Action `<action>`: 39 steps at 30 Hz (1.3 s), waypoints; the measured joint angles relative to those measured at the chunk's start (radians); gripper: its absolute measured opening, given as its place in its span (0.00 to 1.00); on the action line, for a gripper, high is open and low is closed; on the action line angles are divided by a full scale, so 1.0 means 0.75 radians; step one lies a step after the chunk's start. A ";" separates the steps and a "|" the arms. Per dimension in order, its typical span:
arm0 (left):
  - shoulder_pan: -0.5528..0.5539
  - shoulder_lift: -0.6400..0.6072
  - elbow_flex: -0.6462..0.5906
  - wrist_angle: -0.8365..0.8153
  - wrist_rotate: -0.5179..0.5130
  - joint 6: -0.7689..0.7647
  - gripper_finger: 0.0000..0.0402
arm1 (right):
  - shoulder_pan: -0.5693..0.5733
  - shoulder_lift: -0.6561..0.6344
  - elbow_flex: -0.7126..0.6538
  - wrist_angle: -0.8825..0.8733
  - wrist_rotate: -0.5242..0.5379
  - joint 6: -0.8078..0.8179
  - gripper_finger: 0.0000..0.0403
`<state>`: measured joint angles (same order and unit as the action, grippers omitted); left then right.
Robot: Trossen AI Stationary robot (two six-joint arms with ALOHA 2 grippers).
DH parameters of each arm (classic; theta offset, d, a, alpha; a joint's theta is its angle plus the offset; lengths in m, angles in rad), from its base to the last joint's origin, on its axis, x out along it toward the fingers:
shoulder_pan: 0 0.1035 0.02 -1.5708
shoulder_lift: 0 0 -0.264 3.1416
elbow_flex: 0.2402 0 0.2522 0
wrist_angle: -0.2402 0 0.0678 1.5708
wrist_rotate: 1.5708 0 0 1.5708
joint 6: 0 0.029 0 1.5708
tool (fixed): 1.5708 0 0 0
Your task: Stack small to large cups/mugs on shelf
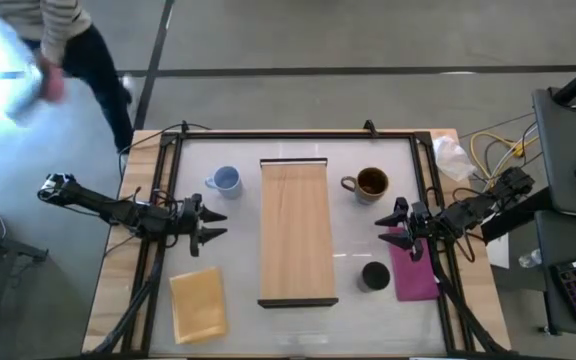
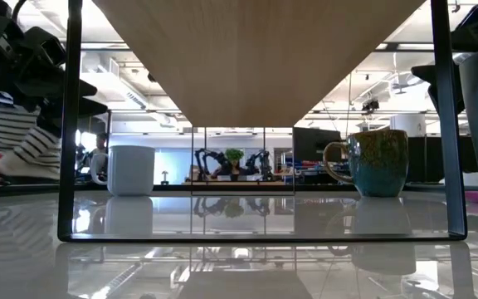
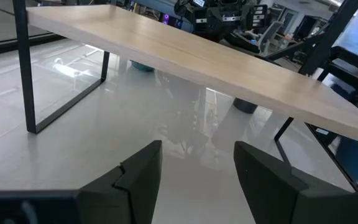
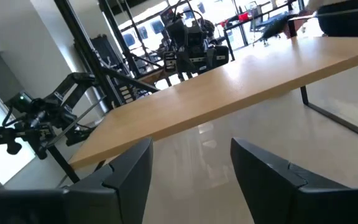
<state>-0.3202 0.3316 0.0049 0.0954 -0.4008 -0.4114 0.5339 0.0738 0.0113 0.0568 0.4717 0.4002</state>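
The light-wood shelf (image 1: 295,230) stands on dark legs in the table's middle. The light-blue mug (image 1: 225,180) stands on its base to the shelf's far left; it also shows in the low view (image 2: 129,170). The brown mug (image 1: 370,183) stands to the shelf's far right, in the low view (image 2: 378,162) too. The black cup (image 1: 375,276) stands near the shelf's near right corner. My left gripper (image 1: 214,226) is open and empty left of the shelf. My right gripper (image 1: 384,230) is open and empty right of the shelf.
A yellow cloth (image 1: 198,304) lies at the near left. A magenta cloth (image 1: 413,268) lies under my right arm. A person (image 1: 63,40) stands beyond the table's far left corner. A dark frame (image 1: 298,134) runs around the table.
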 joint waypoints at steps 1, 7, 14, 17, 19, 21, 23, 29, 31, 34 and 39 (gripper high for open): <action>0.000 0.000 0.000 0.000 0.000 -0.001 0.47 | 0.000 0.000 0.000 0.000 0.000 0.000 0.52; 0.000 0.000 0.000 0.000 0.000 0.000 0.47 | 0.000 0.000 0.000 0.004 0.000 0.000 0.52; 0.000 0.000 0.000 0.000 0.000 0.000 0.47 | 0.000 0.000 -0.001 0.113 0.001 0.000 0.52; 0.000 0.000 0.000 0.000 0.000 0.000 0.47 | -0.004 0.000 -0.001 0.211 0.021 0.000 0.52; 0.000 0.000 0.000 0.000 0.000 0.000 0.47 | -0.005 0.000 -0.001 0.282 0.095 0.001 0.52; 0.000 0.000 0.000 0.000 0.000 0.000 0.47 | -0.006 0.006 -0.001 0.370 0.258 0.013 0.52; 0.000 0.000 0.000 0.000 0.000 0.000 0.47 | -0.006 0.008 -0.001 0.449 0.431 0.014 0.52; 0.000 0.002 0.000 0.000 0.000 0.000 0.47 | -0.006 0.008 -0.001 0.681 0.695 0.133 0.52; 0.000 0.001 0.000 0.000 0.000 0.000 0.47 | -0.006 0.008 -0.001 0.681 0.685 0.187 0.52; 0.000 0.002 0.000 -0.001 0.000 0.000 0.47 | -0.006 0.011 -0.001 0.681 0.636 0.357 0.52; 0.000 0.000 0.000 0.001 -0.048 -0.001 0.47 | -0.040 0.016 0.004 0.674 0.408 0.666 0.52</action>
<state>-0.3202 0.3317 0.0048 0.0958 -0.4365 -0.4121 0.5038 0.0858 0.0140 0.5626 0.7774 0.8999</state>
